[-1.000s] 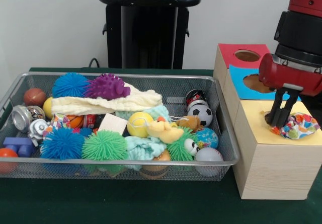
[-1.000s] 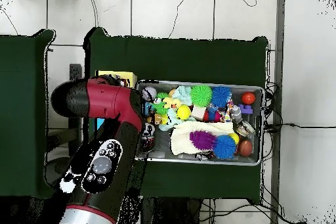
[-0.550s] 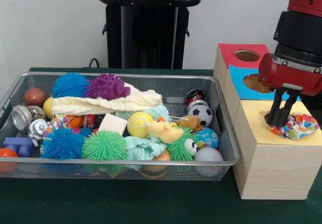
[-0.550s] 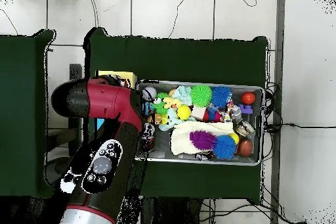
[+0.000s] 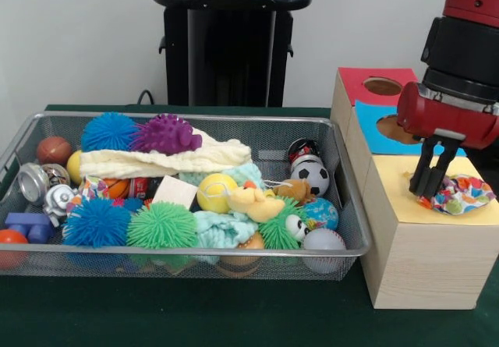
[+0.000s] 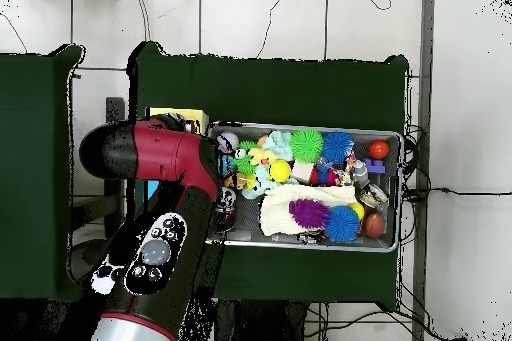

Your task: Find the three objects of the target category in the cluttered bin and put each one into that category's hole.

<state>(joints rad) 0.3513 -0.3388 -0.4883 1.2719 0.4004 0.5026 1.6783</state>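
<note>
A patchwork cloth of many colours (image 5: pixel 464 195) lies crumpled on the yellow top of the wooden box (image 5: pixel 394 195), over the spot where its hole would be. My gripper (image 5: pixel 427 192) stands upright at the cloth's left edge, tips touching it, closed. In the overhead view my red arm (image 6: pixel 150 207) covers the gripper and most of the boxes. The wire bin (image 5: pixel 195 117) holds spiky rubber balls, a cream cloth (image 5: pixel 164 160), a pale blue cloth (image 5: pixel 222 228), small balls and toys.
Behind the yellow box stand a blue-topped box (image 5: pixel 370 121) and a red-topped box (image 5: pixel 359 82), each with a round hole. The bin (image 6: pixel 300 125) sits on green table cloth beside the boxes. A black pedestal rises behind the bin.
My gripper has stayed almost in place. The patchwork cloth stays in the same place on the yellow top.
</note>
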